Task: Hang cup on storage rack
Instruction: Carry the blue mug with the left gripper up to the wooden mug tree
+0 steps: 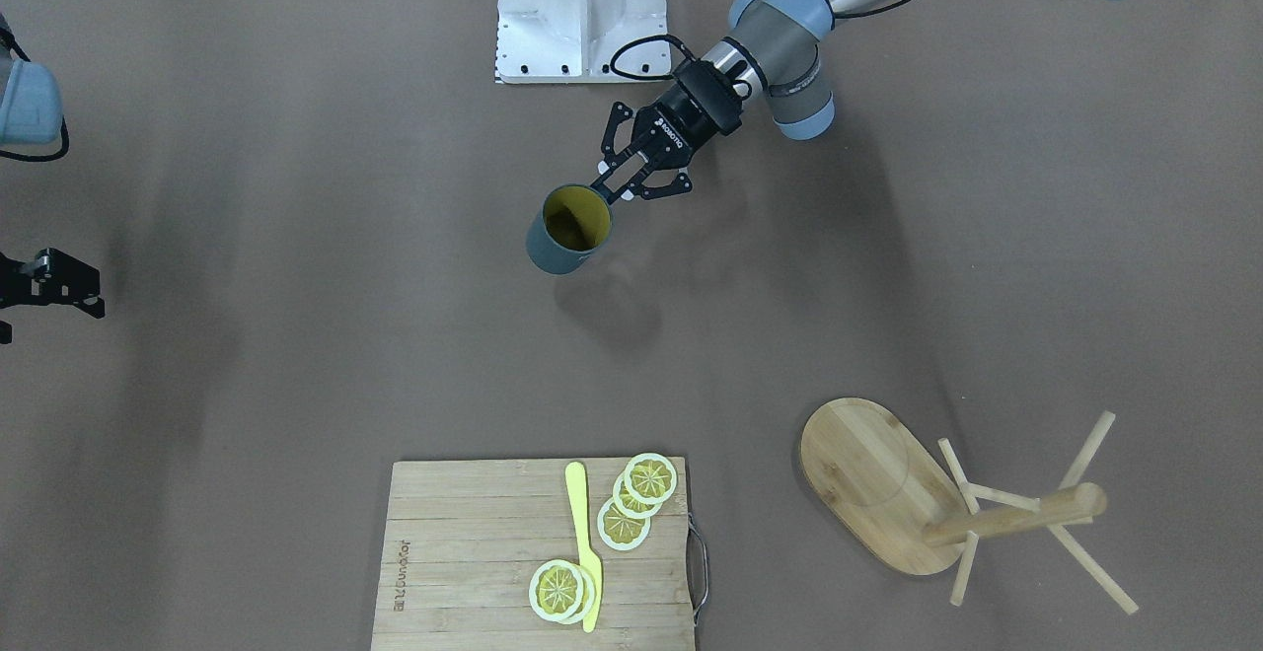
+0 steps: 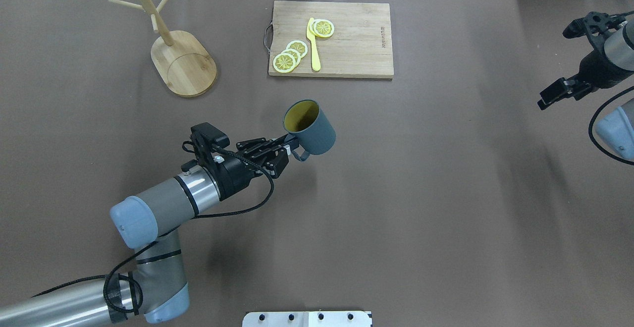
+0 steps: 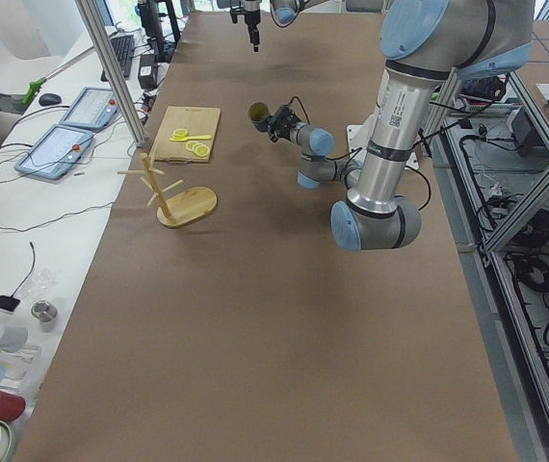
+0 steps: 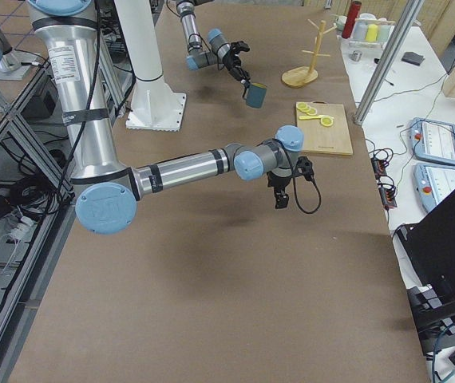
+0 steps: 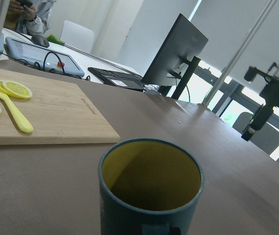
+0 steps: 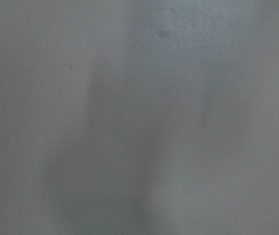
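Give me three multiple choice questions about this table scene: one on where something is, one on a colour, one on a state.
1. In the overhead view, where does the storage rack stand relative to the cutting board?
A. to its left
B. to its right
C. on top of it

2. What colour is the inside of the cup?
A. white
B. yellow
C. red

3. What state is the cup in?
A. hanging on a peg
B. lying on the board
C. held by the left gripper

Answers:
1 A, the rack is nearer that view's left edge.
2 B, yellow shows inside the rim.
3 C, the jaws are closed on its handle and the pegs are bare.
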You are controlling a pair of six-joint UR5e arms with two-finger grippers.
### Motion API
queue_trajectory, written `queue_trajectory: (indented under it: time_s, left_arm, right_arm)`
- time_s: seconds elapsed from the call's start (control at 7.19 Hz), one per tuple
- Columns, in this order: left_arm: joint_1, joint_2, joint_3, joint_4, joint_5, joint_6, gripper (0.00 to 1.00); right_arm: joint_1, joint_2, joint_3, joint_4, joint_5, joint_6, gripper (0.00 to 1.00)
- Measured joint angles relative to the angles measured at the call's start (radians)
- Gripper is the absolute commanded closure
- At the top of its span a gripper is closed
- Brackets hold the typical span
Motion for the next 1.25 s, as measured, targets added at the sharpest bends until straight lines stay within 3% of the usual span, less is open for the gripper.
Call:
queue_trajectory:
  time_s: [0.14,0.56,0.7,1.25]
  left_arm:
    - [-0.057,0.011,-0.001,-0.006,-0.050,-0.113,1.00]
    - [-0.298,0.029,0.009,-0.006,-0.351,-0.535,1.00]
    - [-0.353,0.034,0.016,-0.006,-0.405,-0.666,1.00]
    - [-0.477,0.033,0.043,-0.040,-0.435,-1.138,1.00]
  right_arm:
    - [0.001,0.000,0.003,0.002,-0.001,0.001,0.00]
    - [0.001,0.000,0.010,0.016,-0.004,0.006,0.00]
    - [0.001,0.000,0.011,0.020,-0.005,0.007,0.00]
    - [0.000,0.008,0.012,0.024,-0.008,0.008,0.00]
